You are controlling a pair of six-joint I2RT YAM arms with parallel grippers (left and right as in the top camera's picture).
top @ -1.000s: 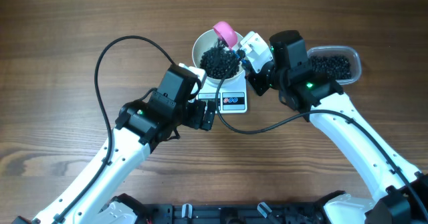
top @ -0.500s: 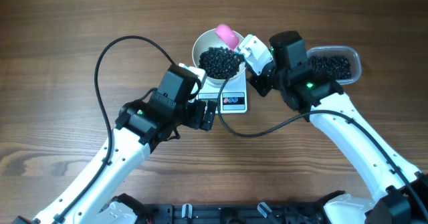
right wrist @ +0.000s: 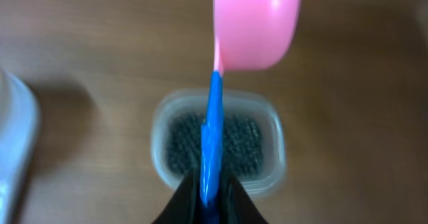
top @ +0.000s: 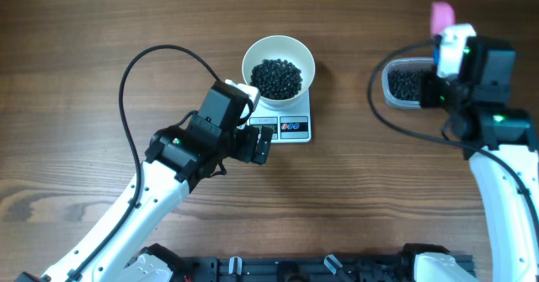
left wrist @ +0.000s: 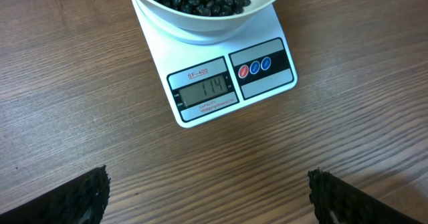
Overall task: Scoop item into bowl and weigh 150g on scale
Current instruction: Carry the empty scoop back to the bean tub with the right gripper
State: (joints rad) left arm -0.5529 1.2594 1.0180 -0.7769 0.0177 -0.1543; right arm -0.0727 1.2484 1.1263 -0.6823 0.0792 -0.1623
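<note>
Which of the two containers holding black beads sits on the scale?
The round white bowl, resting on the white digital scale; the clear plastic tub stands directly on the wooden table.

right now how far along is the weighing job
Done: the bowl sits on the scale with a heap of beads; the display reads 114. In hand: the right jaws are shut on the pink scoop by the clear tub. Left: more beads until it shows 150.
</note>
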